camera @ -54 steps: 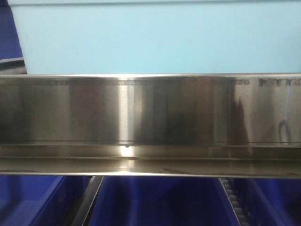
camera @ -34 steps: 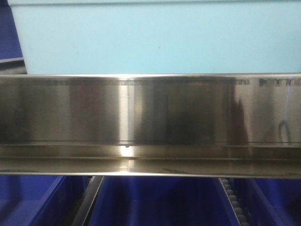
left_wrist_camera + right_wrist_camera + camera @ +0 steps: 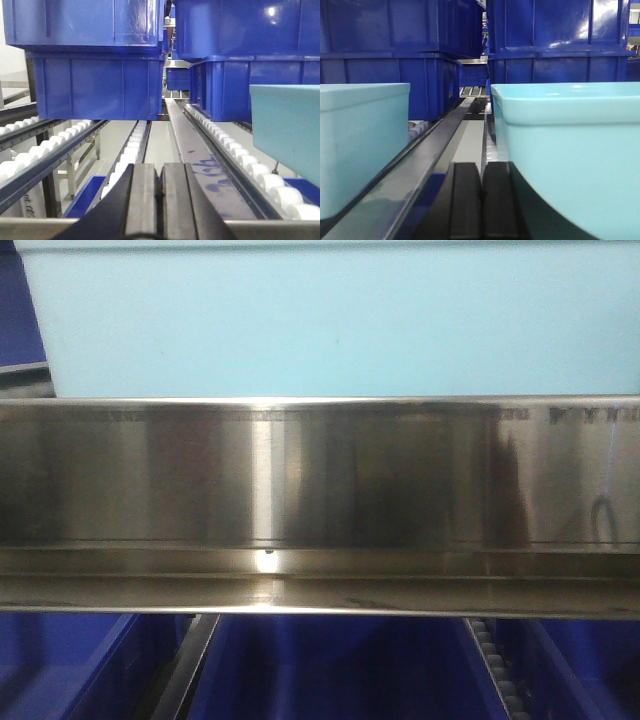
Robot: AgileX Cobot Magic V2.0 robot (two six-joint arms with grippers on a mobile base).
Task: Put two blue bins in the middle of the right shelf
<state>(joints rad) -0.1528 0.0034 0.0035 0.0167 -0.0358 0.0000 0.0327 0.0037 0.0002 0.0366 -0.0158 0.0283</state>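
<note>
The left jaws are two flat black bars with sloping shoulders. The right jaws are likewise matte black.

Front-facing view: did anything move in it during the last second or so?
Nothing visibly changed. The pale turquoise bin sits above the steel shelf rail just as before, and the dark blue bins below the rail are in the same places.
</note>
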